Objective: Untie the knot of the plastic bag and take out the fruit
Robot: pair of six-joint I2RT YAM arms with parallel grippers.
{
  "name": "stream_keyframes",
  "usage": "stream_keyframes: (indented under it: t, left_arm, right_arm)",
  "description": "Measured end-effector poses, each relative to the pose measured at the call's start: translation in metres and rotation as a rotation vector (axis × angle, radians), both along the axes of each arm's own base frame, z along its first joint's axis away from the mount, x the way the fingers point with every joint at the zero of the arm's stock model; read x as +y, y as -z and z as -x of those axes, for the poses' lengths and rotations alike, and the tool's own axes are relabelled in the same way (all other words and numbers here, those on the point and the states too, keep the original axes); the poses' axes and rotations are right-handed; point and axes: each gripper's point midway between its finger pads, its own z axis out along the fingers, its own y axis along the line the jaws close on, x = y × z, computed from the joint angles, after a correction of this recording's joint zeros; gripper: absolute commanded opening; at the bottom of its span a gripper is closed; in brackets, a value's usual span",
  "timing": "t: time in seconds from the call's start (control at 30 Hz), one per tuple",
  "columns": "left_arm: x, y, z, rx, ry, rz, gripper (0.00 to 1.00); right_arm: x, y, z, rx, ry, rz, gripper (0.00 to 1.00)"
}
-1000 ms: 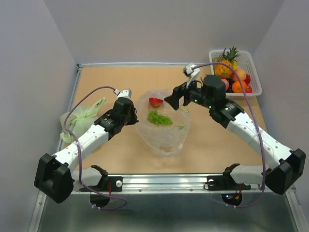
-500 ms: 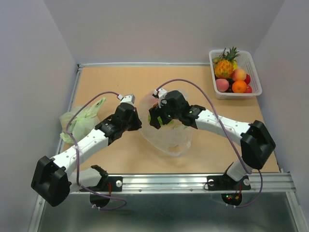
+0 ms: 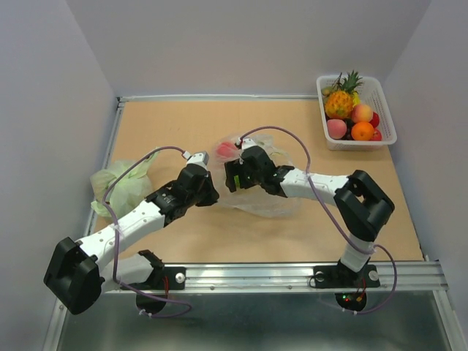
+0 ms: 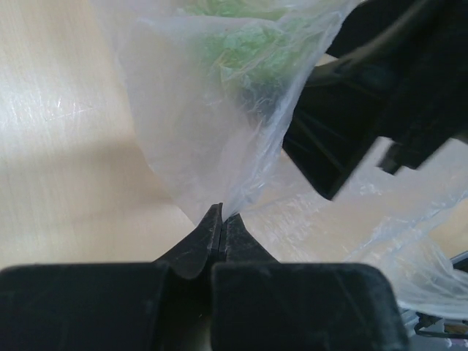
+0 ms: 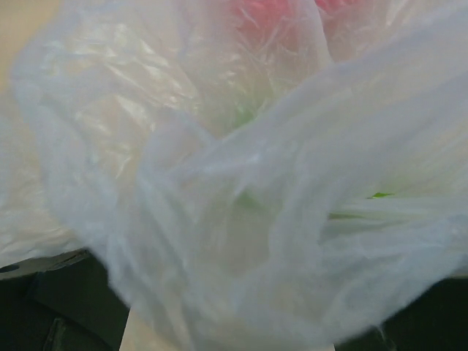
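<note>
Left wrist view is showing the left pincer (image 4: 221, 218) clamping the bag (image 4: 205, 131), which is lying mid-table (image 3: 183, 121). The right pincer (image 3: 232, 177) is sitting buried in film, still wide open, and I cannot tell whether it is starting to close. Hard pulling is risking a tear, spilling the red fruit (image 3: 226, 150).

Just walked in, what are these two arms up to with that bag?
They are working on a clear plastic bag. The left gripper is shut on a fold of its film. The right gripper is pressed into the bag from the other side; it is still open and not gripping anything yet. A red fruit and something green lie inside the bag. The white basket in the far corner holds a pineapple, peaches and an orange.
</note>
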Motion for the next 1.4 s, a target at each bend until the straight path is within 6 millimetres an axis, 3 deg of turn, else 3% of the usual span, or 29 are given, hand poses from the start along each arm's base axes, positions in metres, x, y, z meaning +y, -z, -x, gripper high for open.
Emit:
stream_keyframes:
  t: [0.23, 0.27, 0.3, 0.33, 0.4, 0.53, 0.6, 0.73, 1.0, 1.23, 1.4]
  left_arm:
    - [0.001, 0.004, 0.002, 0.007, 0.000, -0.006, 0.00]
    - [0.002, 0.005, 0.002, 0.010, 0.000, -0.008, 0.00]
    - [0.002, 0.006, 0.002, 0.010, 0.000, -0.009, 0.00]
    - [0.002, 0.006, 0.002, 0.010, -0.002, -0.011, 0.00]
    - [0.003, 0.006, 0.002, 0.008, -0.006, -0.014, 0.00]
    - [0.009, 0.009, -0.002, 0.002, -0.032, -0.039, 0.00]
    - [0.012, 0.011, -0.004, -0.001, -0.050, -0.057, 0.00]
    - [0.017, 0.016, -0.009, 0.000, -0.077, -0.092, 0.00]
    - [0.016, 0.007, -0.019, -0.025, -0.088, -0.114, 0.00]
    - [0.024, -0.003, -0.029, -0.054, -0.122, -0.140, 0.00]
    - [0.043, -0.007, -0.046, -0.054, -0.195, -0.161, 0.00]
  right_arm:
    - [-0.007, 0.044, -0.001, 0.026, 0.027, 0.055, 0.82]
    - [-0.008, 0.047, -0.003, 0.016, 0.027, 0.062, 0.69]
    - [-0.009, 0.051, -0.002, 0.018, 0.027, 0.069, 0.68]
    - [-0.010, 0.054, -0.003, 0.011, 0.021, 0.083, 0.53]
    - [-0.012, 0.056, -0.005, 0.000, 0.022, 0.094, 0.42]
    - [-0.017, 0.061, -0.005, -0.025, 0.013, 0.118, 0.10]
    - [-0.021, 0.062, -0.001, -0.029, 0.003, 0.126, 0.04]
    - [-0.029, 0.050, 0.008, -0.050, -0.028, 0.122, 0.02]
    - [-0.023, -0.002, 0.011, -0.166, -0.117, 0.066, 0.01]
    - [-0.017, -0.005, 0.026, -0.152, -0.236, 0.066, 0.00]
    - [-0.018, -0.042, 0.044, -0.174, -0.297, 0.005, 0.00]
